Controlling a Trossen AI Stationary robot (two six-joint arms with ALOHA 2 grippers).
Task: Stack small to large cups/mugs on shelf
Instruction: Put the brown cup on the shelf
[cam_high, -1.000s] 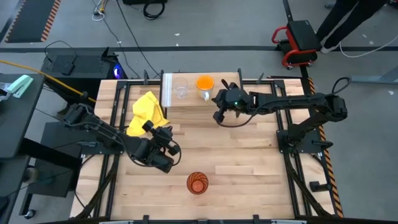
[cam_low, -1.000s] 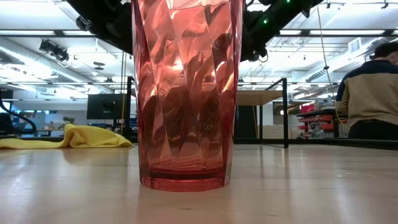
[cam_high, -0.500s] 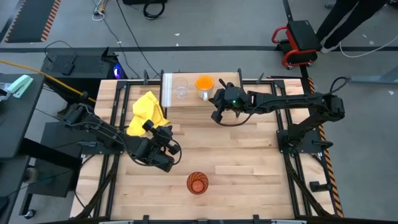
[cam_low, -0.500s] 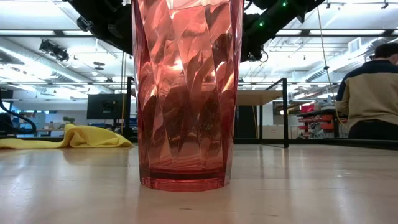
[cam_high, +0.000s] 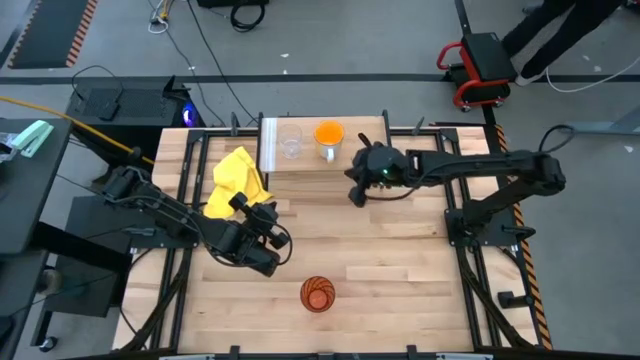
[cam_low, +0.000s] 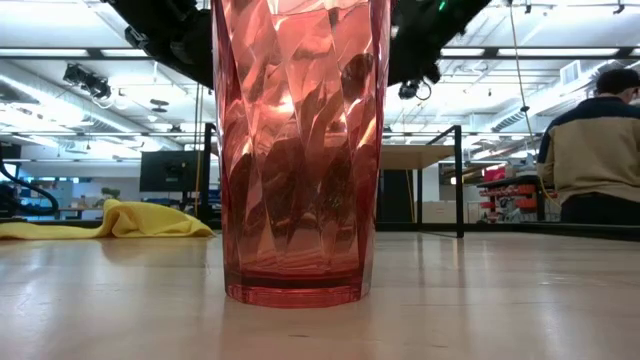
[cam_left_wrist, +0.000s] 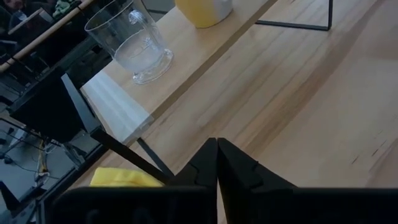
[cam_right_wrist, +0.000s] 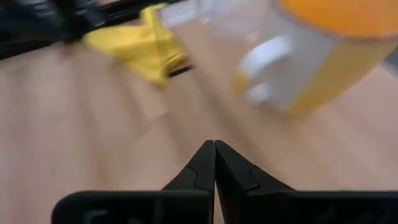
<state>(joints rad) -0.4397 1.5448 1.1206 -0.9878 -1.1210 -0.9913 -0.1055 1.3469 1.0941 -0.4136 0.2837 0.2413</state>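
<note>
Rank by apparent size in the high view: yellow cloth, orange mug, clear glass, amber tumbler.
1. yellow cloth, clearly largest.
2. orange mug, counting its handle.
3. amber tumbler, clearly wider than the clear glass.
4. clear glass.

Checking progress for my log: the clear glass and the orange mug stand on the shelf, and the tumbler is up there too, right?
Not quite. The clear glass and the orange mug do stand on the shelf, but the tumbler is not there: the high view shows it standing on the table near the front edge, far from the shelf.
</note>
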